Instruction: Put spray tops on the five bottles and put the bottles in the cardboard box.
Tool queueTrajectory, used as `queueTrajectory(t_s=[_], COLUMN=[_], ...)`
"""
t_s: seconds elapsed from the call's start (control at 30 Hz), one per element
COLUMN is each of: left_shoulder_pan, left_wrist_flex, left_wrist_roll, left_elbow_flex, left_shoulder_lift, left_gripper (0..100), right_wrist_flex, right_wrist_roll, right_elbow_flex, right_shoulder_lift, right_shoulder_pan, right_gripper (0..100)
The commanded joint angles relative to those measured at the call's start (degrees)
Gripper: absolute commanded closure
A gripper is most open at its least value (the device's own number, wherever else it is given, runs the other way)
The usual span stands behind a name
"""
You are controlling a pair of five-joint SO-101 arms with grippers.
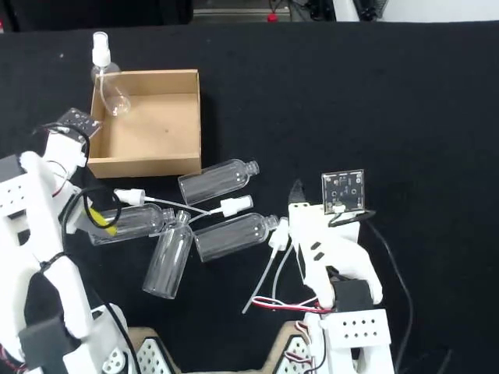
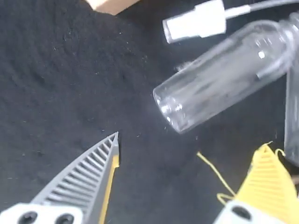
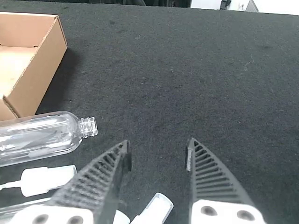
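I saw the left hand (image 2: 190, 140) spread wide, low over the black bench (image 1: 390, 101), and nothing was between its fingers. Just in front of it lay the first bottle (image 2: 210, 79) on its side. Its flat bottom was turned to the hand and its neck pointed away, toward the right arm's side. The first spray top (image 2: 196, 25) lay just beside this bottle, with its thin tube running in the same direction.

The right hand (image 3: 158, 141) was also spread and held nothing. Beyond it the second bottle (image 3: 42, 137) lay across the bench with its bare neck pointing right, away from the cardboard box (image 1: 144, 166). The second spray top (image 3: 46, 179) lay near it, and the third spray top (image 3: 156, 205) was close to the right hand.

From above, the third bottle (image 1: 234, 235) lay with its neck to the right, almost touching the third spray top. The fourth bottle (image 1: 170, 253) lay with its long axis nearly pointing away from the arms, neck at the far end. The fifth bottle (image 1: 115, 97), already with a spray top on, leaned in the far left corner of the box, and its top stood above the rim.
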Motion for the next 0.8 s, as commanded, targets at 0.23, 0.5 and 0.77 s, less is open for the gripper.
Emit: queueTrajectory(t_s=[0.23,0.5,0.77], left_shoulder_pan=[0.9,13.1,15.9], left_wrist_flex=[13.4,11.1,-5.8], left_wrist_roll=[-23.5,-23.9,-23.9], left_elbow_flex=[-9.4,-5.1,3.2], left_shoulder_lift=[-1.5,-1.5,-2.1], left_gripper=[59,59,59], right_wrist_flex=[-1.7,-1.7,-1.7], right_wrist_roll=[0.6,0.6,0.6], right_elbow_flex=[-0.7,-0.7,-0.7], right_shoulder_lift=[-1.4,-1.4,-1.4], right_shoulder_pan=[0.7,0.7,0.7], right_gripper=[80.8,80.8,80.8])
